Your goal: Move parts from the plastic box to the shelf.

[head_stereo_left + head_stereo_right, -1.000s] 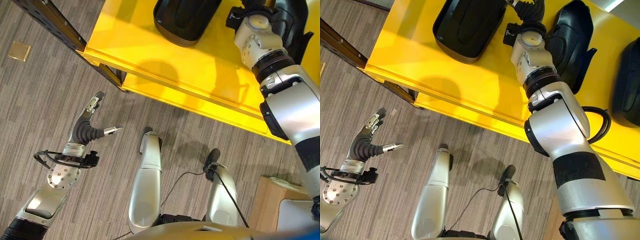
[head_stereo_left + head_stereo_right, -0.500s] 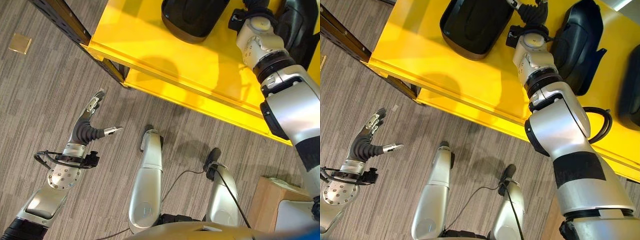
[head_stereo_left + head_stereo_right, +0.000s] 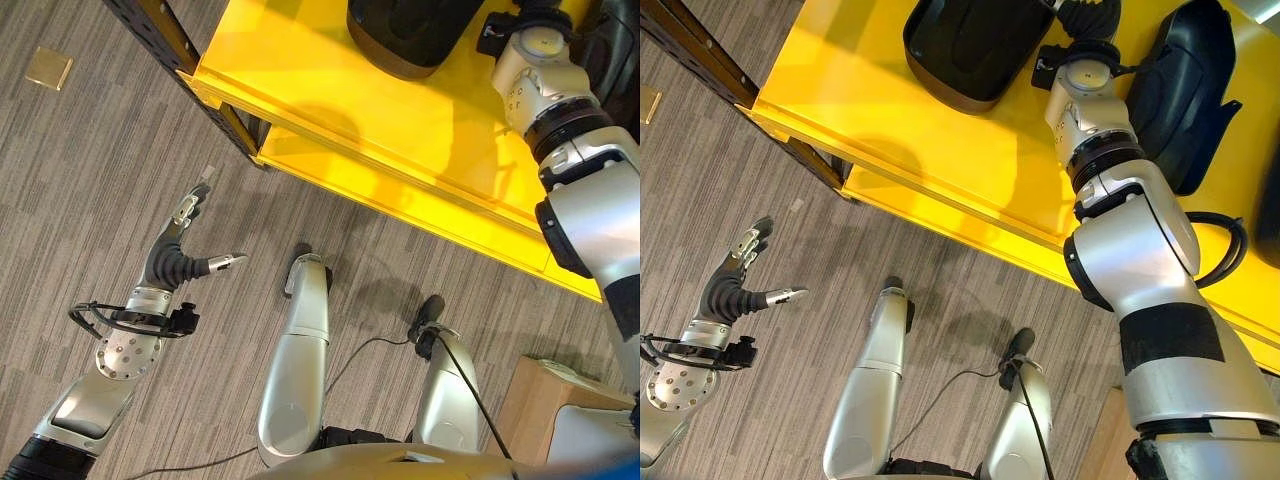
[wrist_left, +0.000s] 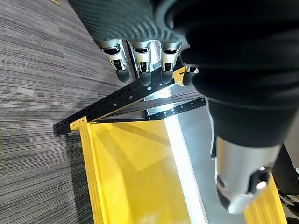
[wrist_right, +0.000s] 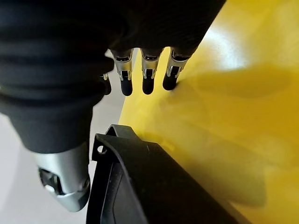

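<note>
Parts, glossy black moulded plastic shells, already lie on the yellow shelf board (image 3: 940,130): one black shell (image 3: 975,45) sits near the shelf's left end and a second black shell (image 3: 1185,95) lies to its right, with your right arm reaching up between them. Starting at the left, your left hand (image 3: 180,262) hangs over the grey striped carpet floor (image 3: 90,170), well clear of the shelf, fingers straight and spread with the thumb out to the side, holding nothing. A small brass-coloured floor plate (image 3: 48,68) lies farther out on the carpet. The dark perforated metal upright (image 3: 180,50) marks the shelf's left corner.

On the right, your right hand (image 5: 145,77) is over the shelf; its wrist view shows the fingers straight and side by side, tips near the yellow surface, nothing in them, with a black shell's edge (image 5: 149,186) just beside the thumb (whether it touches, you cannot tell). This reads as the placing step finished. Next you would draw the right arm back without nudging either shell, then turn to the plastic box for another part.
</note>
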